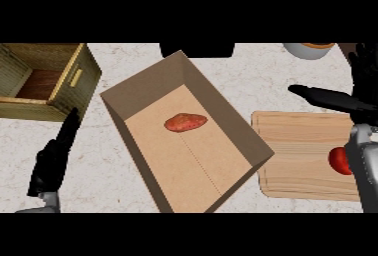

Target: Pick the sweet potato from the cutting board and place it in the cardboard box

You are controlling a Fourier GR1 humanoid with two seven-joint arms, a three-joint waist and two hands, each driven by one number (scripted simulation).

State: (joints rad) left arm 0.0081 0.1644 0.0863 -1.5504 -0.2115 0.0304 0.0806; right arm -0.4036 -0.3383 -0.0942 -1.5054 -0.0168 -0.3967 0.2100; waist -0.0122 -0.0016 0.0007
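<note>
Inside box [148, 84], one sweet potato [185, 122] (reddish)

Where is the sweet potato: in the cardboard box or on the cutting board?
In the box: the sweet potato lies on the floor of the cardboard box, off the cutting board.

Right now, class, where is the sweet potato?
In the head view, the sweet potato lies inside the cardboard box, mid-picture, on its floor toward the far end, left of the cutting board and right of the wooden crate.
</note>
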